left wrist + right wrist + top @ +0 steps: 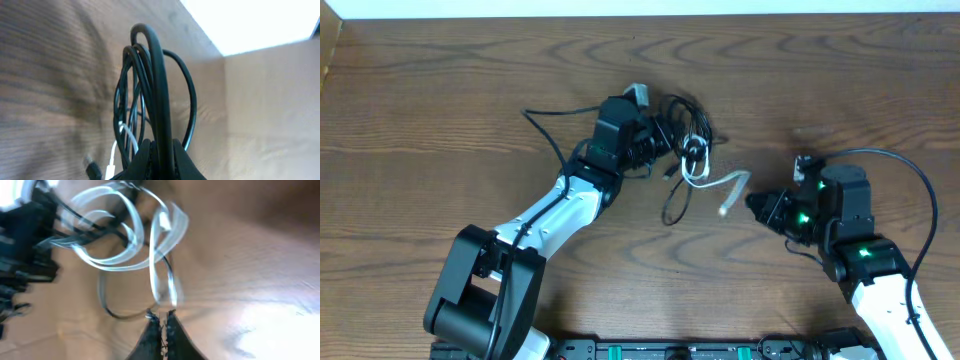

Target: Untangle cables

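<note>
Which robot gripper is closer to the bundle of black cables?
Left. The left gripper is shut on the black cables. The right gripper sits apart from them, near the white cable's loose end.

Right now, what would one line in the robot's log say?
left pincer: shut on black cables | right pincer: shut beside white cable | untangling: not done

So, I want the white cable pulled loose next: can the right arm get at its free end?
Probably yes: the white cable's free end hangs in the air just ahead of the right tool, nothing between them. Its shut jaws must open first.
</note>
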